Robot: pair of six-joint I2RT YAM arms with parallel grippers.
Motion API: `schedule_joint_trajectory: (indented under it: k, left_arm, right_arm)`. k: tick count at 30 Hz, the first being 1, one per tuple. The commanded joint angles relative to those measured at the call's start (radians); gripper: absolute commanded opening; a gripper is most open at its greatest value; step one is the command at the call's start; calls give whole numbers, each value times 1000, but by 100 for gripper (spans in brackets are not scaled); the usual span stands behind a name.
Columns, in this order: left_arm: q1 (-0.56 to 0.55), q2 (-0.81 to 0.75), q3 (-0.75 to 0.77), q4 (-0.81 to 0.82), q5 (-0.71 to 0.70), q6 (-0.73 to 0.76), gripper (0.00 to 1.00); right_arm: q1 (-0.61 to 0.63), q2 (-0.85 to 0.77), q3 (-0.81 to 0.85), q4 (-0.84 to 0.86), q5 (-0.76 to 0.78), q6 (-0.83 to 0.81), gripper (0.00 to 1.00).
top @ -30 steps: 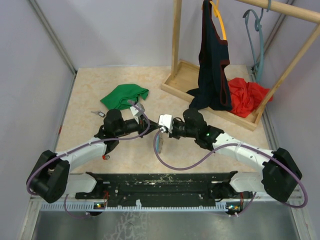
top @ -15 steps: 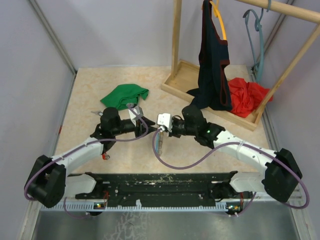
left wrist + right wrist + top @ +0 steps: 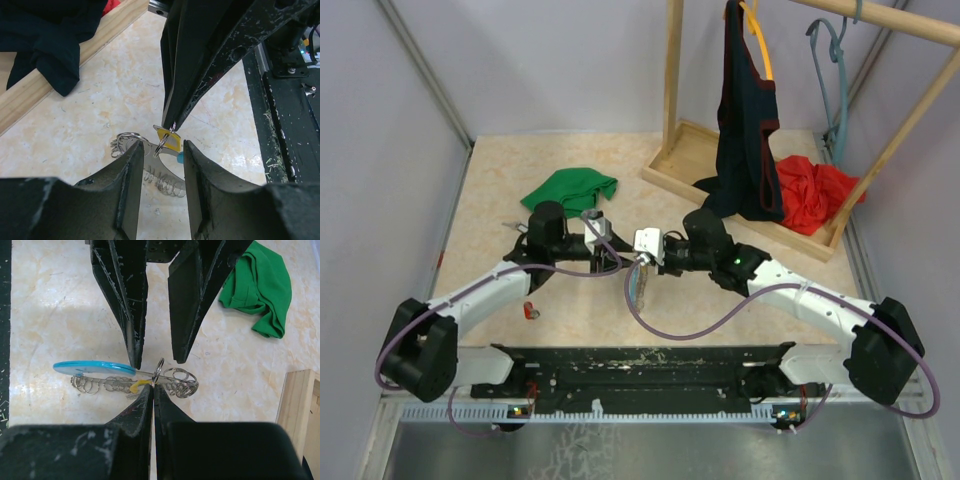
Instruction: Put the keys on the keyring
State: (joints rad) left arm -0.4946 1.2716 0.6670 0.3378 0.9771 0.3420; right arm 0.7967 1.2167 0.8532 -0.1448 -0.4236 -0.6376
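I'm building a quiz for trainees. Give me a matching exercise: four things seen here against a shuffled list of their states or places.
Things:
1. left tool
2. right tool
3. green cloth
4. red cloth

States or places:
A. heaped on the wooden rack base
B. shut on a small metal ring
C. lying on the tabletop
D. open

Pairs: 1-D, 2-B, 3-C, 4-A

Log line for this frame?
left end effector open, astride keyring | right end effector shut on keyring | yellow key at pinch point
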Motion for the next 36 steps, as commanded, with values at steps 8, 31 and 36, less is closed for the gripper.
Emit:
schedule_joint_trajectory:
  k: [8,31,36]
  left_arm:
    - [1,75,89,-134,97,128,37]
    - [-9,-26,-16,163,-97,-266,0]
    - [-15,-44,-49,231,-138,-355,0]
  right_arm:
    - [13,-29,62,22,-32,-13,0]
    - [14,-114,-5,21,31,51,0]
    - [30,-102,-20,24,50,57,0]
